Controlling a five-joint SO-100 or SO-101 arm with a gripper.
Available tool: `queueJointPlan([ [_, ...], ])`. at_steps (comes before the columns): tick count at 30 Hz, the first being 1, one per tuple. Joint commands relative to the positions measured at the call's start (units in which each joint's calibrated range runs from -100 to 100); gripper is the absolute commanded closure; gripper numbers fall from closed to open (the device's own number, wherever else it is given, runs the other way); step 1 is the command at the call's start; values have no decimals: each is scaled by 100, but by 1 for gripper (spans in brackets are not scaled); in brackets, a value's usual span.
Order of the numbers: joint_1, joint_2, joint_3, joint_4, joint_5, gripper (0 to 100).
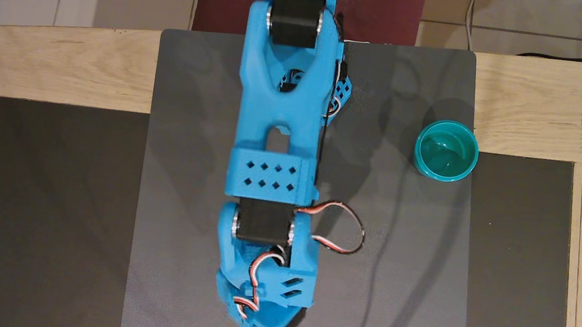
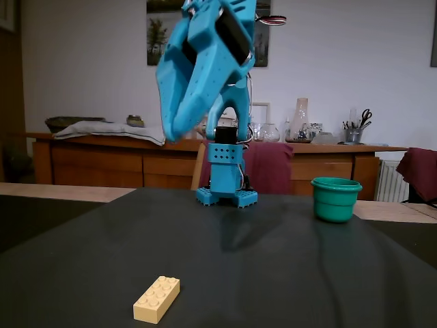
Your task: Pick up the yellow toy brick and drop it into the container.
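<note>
brick: the yellow toy brick (image 2: 157, 298) lies flat on the dark worktop (image 2: 287, 273), studs up, near the front edge in the fixed view; the overhead view does not show it, most likely because it lies under the arm or past the lower edge of that picture
container: the container (image 1: 446, 150) stands upright at the right edge of the mat in the overhead view, well apart from the brick; it looks empty
gripper: the gripper (image 2: 171, 133) hangs high above the worktop, tips pointing down, well clear of the brick; the jaws look close together with nothing between them, yet motion blur means I cannot tell for sure if they are parted
handling: judged as hard moulded plastic, so light, stiff, not fragile, with smooth sides that may slip or twist under an off-centre pinch
hold: best taken across the two long side walls at mid-length, jaws squared to the brick's slanted lie, pads low on the walls below the studs
</note>
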Motion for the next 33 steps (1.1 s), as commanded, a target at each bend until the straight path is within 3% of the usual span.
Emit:
queueJointPlan([
  [1,33,3,47,-352,290,100],
  [8,56,-5,1256,-1569,970,100],
  [33,-14,180,2114,-1623,1289,100],
])
